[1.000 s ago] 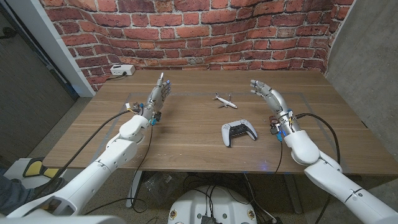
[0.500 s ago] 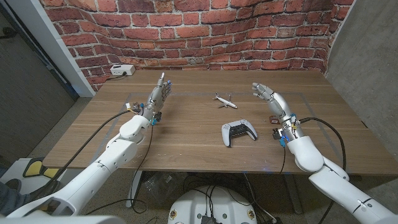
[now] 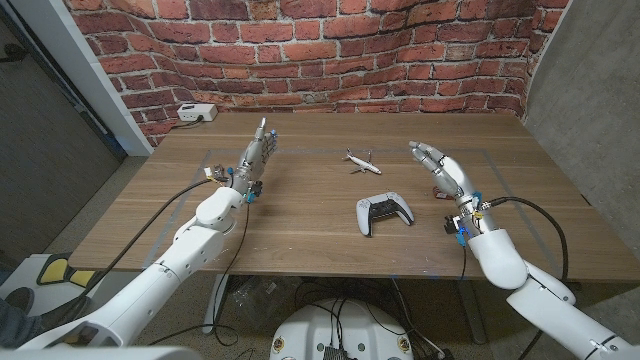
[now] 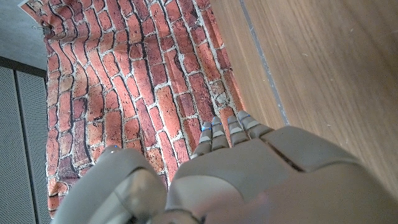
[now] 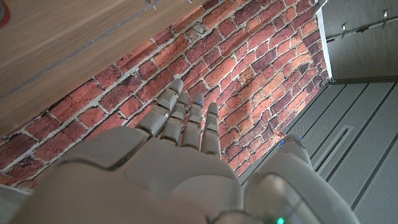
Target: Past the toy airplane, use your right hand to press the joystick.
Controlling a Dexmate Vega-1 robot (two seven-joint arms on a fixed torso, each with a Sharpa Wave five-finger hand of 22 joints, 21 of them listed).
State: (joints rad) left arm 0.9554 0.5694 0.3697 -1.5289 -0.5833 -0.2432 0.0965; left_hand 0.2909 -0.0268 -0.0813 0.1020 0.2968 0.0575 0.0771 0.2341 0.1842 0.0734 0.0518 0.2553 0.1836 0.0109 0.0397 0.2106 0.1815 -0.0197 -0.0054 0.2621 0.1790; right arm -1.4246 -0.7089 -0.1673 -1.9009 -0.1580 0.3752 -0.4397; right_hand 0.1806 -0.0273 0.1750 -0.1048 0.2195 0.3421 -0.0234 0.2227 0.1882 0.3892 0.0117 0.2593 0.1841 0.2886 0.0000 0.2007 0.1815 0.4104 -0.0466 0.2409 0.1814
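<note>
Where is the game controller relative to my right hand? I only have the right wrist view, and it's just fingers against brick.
Observer: In the head view the game controller lies on the table, toward the robot's left of the right hand, apart from it.
Operator: Is the hand holding anything?
Observer: No, its fingers are apart and empty, and it isn't touching the controller.
Operator: And the toy airplane?
Observer: The toy airplane sits farther back on the table than the controller, closer to the brick wall.
Operator: The left hand?
Observer: The left hand is raised, open, well off to the controller's left.
</note>
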